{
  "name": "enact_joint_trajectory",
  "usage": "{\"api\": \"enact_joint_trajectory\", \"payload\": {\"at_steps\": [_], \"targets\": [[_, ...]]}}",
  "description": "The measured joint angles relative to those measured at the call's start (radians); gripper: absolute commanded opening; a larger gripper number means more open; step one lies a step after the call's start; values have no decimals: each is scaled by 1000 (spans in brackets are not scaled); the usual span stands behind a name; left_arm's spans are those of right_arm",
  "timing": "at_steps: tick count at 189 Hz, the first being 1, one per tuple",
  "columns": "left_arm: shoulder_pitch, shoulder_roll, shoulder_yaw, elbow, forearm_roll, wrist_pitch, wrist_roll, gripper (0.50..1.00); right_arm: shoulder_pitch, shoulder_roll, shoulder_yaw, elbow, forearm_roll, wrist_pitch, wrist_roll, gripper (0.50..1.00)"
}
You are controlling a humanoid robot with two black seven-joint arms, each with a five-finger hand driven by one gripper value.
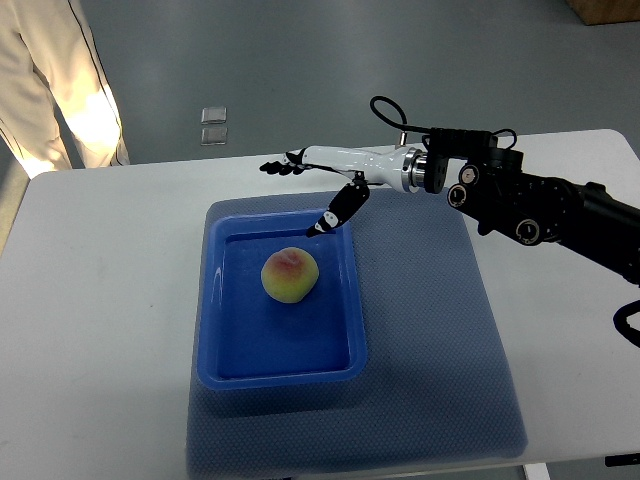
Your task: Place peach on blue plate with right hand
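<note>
Peach [290,275]: yellow-green with a pink blush on top, resting in the blue plate, a little toward the plate's far end and free of any hand.
Blue plate [225,300]: a rectangular, tray-like dish with raised rim, lying on the left part of the mat, its long sides running from the table's near edge toward its far edge.
Mat [440,350]: blue-grey textured cloth spread across the middle of the table, reaching almost to the near edge; the plate sits on it.
Right hand [320,175]: white with black fingertips, held over the far rim of the plate; fingers stretched out and spread toward the table's left side, thumb angled down toward the plate's far right corner, grasping nothing and apart from the peach.
Right arm [540,205]: black jointed links with a cable loop, coming in from the right edge above the table's far right part.
Table [100,300]: white top carrying the mat and plate.
Person [60,80]: legs in light trousers standing on the grey floor beyond the table's far left corner.
</note>
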Motion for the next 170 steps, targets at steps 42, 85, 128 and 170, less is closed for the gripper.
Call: {"api": "enact_joint_trajectory", "payload": {"at_steps": [42,85,128,170], "targets": [[1,0,0,0,0,0,0,1000,-191,-46,263,-3,211,-47,7,928],[1,0,0,0,0,0,0,1000,-289,-38,400,-70,479,-85,0,928],[0,0,0,0,0,0,0,1000,-314,-14,404,-177,858,-86,-25,930],[0,0,0,0,0,0,0,1000,-338,20,408,-190,970,-85,-81,930]]}}
